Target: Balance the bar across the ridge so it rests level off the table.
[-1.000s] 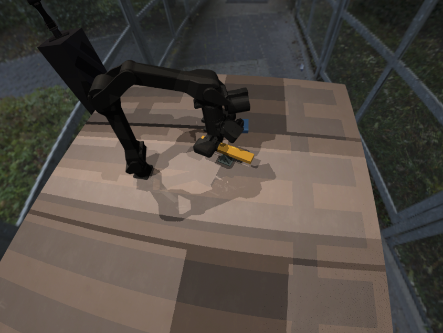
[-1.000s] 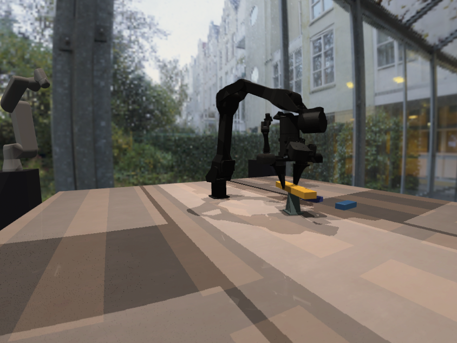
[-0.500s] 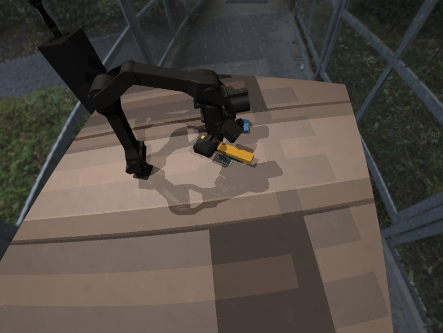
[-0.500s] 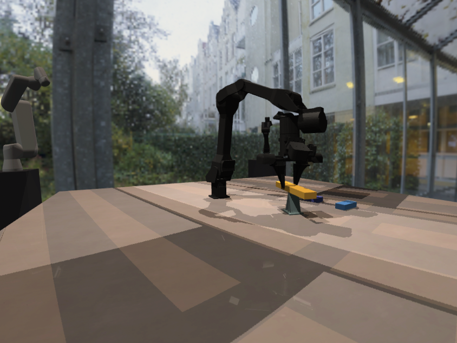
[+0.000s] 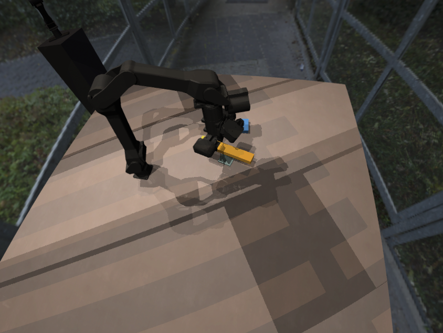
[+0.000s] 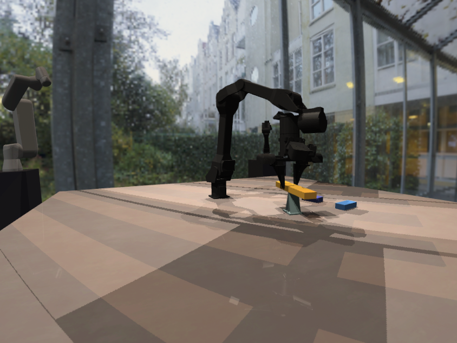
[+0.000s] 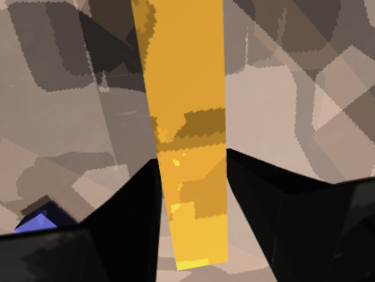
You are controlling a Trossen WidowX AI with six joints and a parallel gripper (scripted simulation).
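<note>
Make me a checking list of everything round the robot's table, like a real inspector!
Surface: brownish table, with stripes and shadow patches.
Job's things: orange bar lies across the grey-green ridge, both ends off the table; exact level unclear.
Clutter: light blue block and dark blue block.
Gripper: fingers either side of the bar; whether they squeeze it, I can't tell.
Cables: nothing seen.
Surroundings: metal posts, hedge, buildings, other arms.

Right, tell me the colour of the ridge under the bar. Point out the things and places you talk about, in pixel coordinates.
The ridge [image 5: 225,159] [image 6: 293,204] is a muted grey-green; it shows best in the exterior view.
</note>
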